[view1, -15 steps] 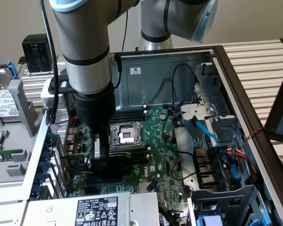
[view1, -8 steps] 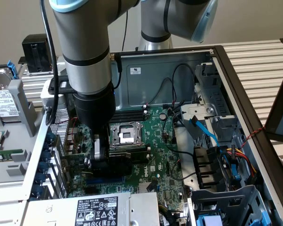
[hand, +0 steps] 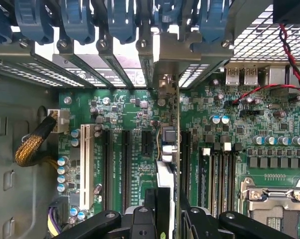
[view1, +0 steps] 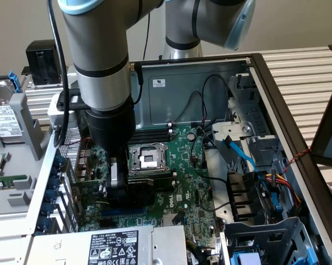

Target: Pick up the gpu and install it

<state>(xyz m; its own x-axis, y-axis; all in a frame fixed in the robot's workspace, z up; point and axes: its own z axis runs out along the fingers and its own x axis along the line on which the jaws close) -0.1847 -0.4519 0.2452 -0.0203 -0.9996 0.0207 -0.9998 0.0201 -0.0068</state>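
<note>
Within the hand, clamped, stands the gpu.

Claw stood low inside open case, clamped on gpu held upright over motherboard, just beside CPU socket on exterior view's left side. Power supply sat nearer camera.

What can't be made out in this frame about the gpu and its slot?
1. Whether the gpu sits in a slot: in the wrist view the edge-on card covers its own contact edge; in the exterior view the gripper covers it.
2. The card's cooler face: edge-on in the wrist view.
3. Lettering on the motherboard: too small in both views.
</note>
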